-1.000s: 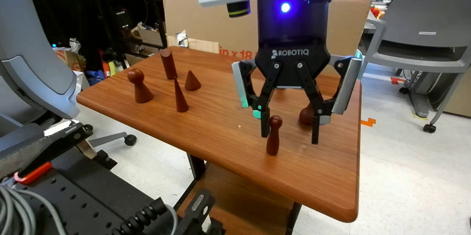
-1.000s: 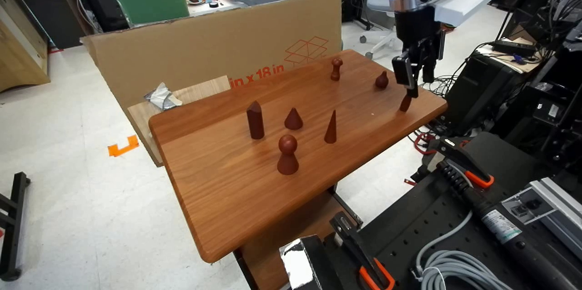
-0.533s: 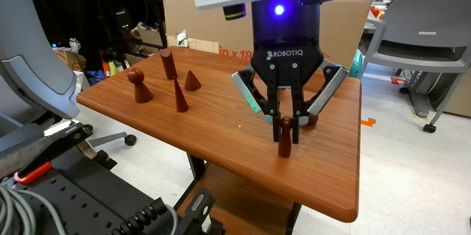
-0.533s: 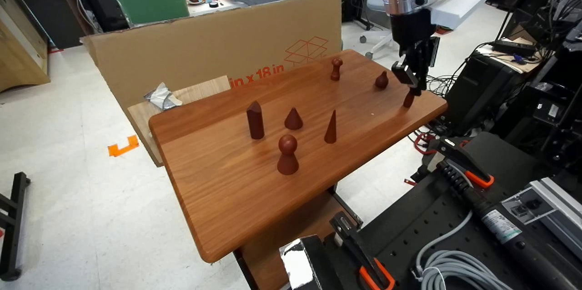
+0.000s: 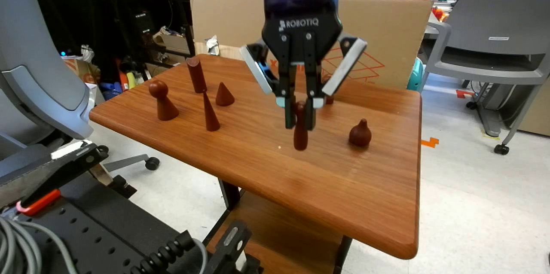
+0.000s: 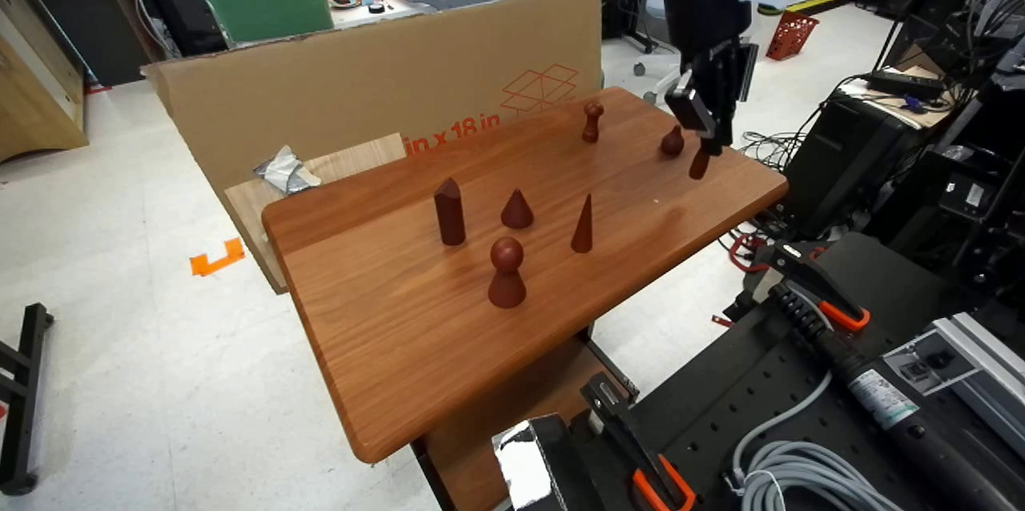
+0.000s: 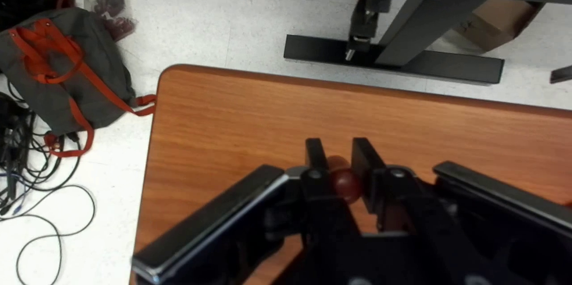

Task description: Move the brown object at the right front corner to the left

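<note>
The brown object, a slim reddish-brown peg [image 5: 300,141], hangs upright or nearly so between the fingers of my gripper [image 5: 300,123]. Its lower end is clear of the wooden table [image 5: 365,205]; in an exterior view, the peg [image 6: 699,165] stands off from its shadow on the tabletop. From the wrist view, the round knob of the peg [image 7: 346,185] shows between the two black fingers, pressed from both sides, and my gripper [image 7: 338,148] is shut on it. The fingers hide part of the peg's upper half.
A squat bulbous piece [image 5: 360,134] stands near the gripper, and a knobbed piece [image 6: 591,122] is at the back. Farther off are a short cone [image 6: 517,211], a thin cone [image 6: 584,227], a ball-topped piece [image 6: 507,275] and a cylinder [image 6: 451,215]. Cardboard [image 6: 360,78] stands behind the table.
The fingers have closed from wide apart onto the peg. The peg has since left the tabletop, rising with the gripper and moving back, away from the table's near edge.
</note>
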Motion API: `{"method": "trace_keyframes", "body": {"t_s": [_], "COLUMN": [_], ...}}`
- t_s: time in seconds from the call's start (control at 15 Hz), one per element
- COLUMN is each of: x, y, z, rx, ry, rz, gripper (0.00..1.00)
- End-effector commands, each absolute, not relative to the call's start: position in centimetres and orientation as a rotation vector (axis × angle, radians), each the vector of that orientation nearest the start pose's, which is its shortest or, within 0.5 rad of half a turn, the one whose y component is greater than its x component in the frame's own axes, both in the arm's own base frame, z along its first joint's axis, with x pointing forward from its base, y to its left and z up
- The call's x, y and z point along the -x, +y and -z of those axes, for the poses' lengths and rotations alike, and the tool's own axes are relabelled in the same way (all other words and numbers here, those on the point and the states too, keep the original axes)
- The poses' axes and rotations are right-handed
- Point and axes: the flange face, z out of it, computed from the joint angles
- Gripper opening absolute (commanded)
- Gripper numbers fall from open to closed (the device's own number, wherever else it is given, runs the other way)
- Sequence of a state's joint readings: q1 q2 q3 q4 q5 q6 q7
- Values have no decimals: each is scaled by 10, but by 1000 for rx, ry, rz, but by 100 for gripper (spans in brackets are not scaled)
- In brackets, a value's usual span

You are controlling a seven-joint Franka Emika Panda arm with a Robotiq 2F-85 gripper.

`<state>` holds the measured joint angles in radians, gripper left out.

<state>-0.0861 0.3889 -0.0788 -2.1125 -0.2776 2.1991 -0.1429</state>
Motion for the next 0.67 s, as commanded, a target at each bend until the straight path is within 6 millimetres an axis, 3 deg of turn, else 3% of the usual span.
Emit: {"method": "trace_keyframes", "body": {"t_s": [0.0, 0.27, 0.6], "x": [-545, -563, -575], "y": [-57, -19, -5], "z": [-263, -290, -275], "rx": [3255, 3259, 3249], "ry": [-315, -385, -477], "rz": [-412, -288, -308], "gripper": [5, 5, 5]}}
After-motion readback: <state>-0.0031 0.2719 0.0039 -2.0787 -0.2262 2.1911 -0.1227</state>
